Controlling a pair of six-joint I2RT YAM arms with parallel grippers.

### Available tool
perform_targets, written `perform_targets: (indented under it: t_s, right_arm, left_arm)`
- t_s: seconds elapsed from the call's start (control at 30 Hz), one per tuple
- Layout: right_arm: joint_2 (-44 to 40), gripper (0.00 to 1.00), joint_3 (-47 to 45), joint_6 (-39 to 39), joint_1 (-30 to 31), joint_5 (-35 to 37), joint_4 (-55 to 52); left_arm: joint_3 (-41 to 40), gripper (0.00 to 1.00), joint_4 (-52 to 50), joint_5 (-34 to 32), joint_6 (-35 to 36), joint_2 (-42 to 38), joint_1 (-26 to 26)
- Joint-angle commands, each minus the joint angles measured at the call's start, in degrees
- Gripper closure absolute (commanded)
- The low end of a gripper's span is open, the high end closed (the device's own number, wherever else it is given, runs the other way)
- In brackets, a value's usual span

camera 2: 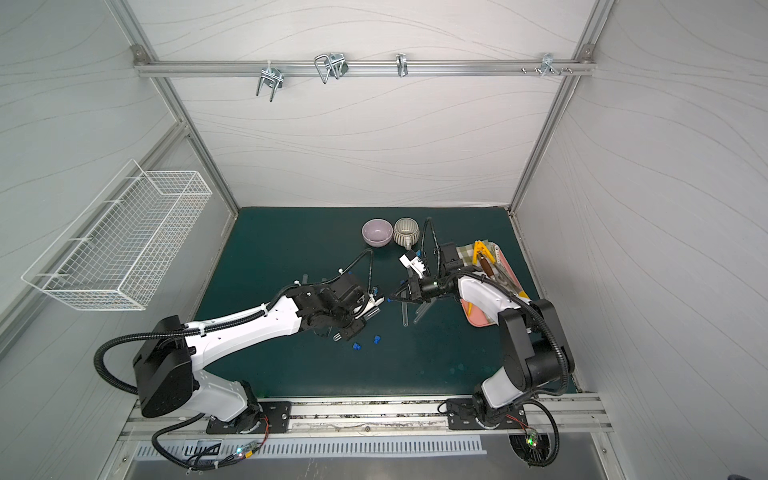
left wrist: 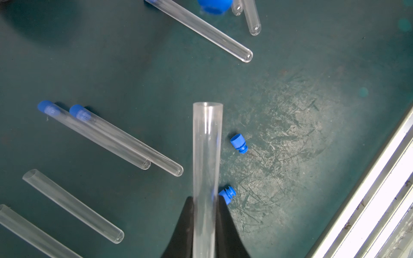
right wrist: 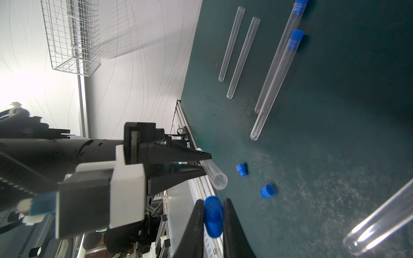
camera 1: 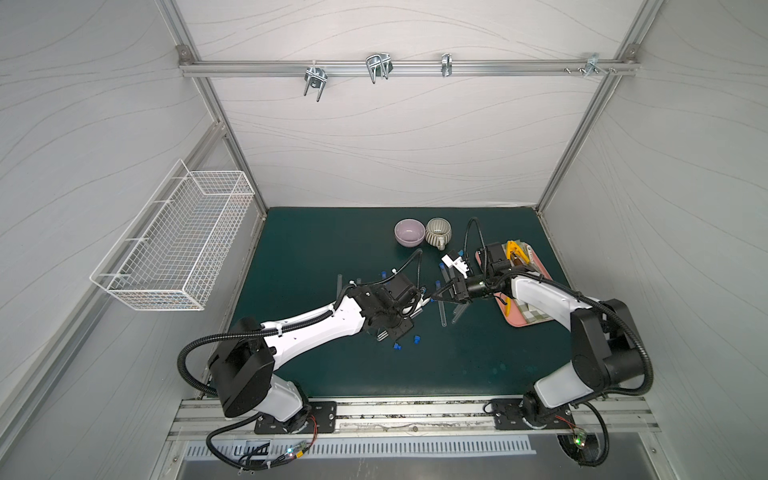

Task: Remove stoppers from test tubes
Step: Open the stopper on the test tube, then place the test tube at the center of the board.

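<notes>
At least eight test tubes [left wrist: 207, 156] (some stoppered), two loose stoppers [left wrist: 239, 143], one bowl [camera 1: 409, 232], one mug [camera 1: 439, 232].

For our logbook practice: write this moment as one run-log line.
left gripper: shut on tube, mouth open | right gripper: shut on stopper | loose stoppers on mat | capped tubes lying on mat

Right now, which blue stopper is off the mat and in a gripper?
The stopper pinched in the right gripper; two loose stoppers lie on the mat, and the rest plug tubes.

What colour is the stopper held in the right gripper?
Bright blue; the stopper shows best in the right wrist view.
</notes>
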Motion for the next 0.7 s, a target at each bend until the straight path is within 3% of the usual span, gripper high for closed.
perform_targets:
  t_s: [0.0, 0.2, 0.37, 0.67]
  right_arm:
    - [-1.57, 1.00, -0.07, -2.80, -0.14, 3.12, -3.74]
    - [-0.93, 1.00, -0.64, -6.56, 0.97, 12.74, -9.65]
    - [2.62, 0.99, 0.57, -7.25, 7.34, 20.84, -11.77]
    - [8.11, 0.99, 1.53, -6.55, 13.92, 28.17, -12.10]
  left_arm:
    - [0.29, 1.00, -0.07, -1.61, -1.46, -0.52, 0.52]
    - [4.44, 0.99, -0.10, -1.83, -14.37, -3.31, 8.19]
    - [6.26, 0.99, -0.60, -4.10, -22.25, -1.91, 14.01]
    - [9.04, 0.97, 0.74, -7.21, -31.57, 5.49, 18.23]
